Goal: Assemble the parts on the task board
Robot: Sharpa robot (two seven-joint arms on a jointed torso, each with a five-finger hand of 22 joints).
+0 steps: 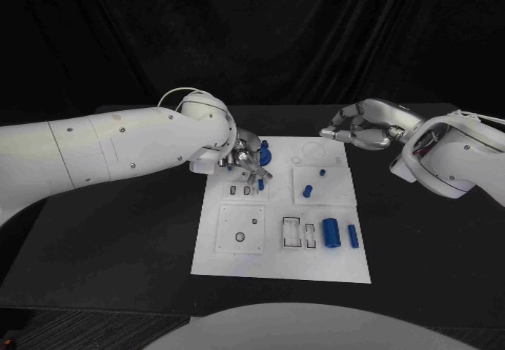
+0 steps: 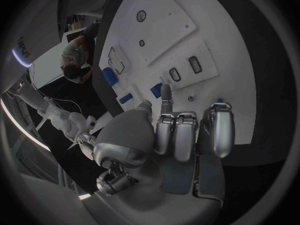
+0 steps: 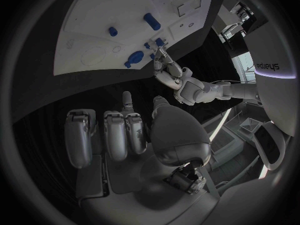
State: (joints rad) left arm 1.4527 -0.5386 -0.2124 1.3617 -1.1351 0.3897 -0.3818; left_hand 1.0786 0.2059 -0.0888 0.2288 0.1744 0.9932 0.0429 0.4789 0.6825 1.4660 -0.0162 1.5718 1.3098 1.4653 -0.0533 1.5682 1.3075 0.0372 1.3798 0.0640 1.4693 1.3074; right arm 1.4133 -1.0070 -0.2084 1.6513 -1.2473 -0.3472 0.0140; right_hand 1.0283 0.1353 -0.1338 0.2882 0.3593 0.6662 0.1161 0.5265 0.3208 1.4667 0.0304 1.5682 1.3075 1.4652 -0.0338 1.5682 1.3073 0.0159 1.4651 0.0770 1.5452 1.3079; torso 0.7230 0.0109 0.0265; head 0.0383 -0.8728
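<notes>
Hovering over task board (image 1: 276, 262): left robot hand (image 1: 244, 156), grip unclear; right robot hand (image 1: 361, 125) curled, empty per wrist view.

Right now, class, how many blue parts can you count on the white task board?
7: a round one and two small ones by the left hand; two mid-board; two cylinders near-right. The hand may hide more.
</notes>
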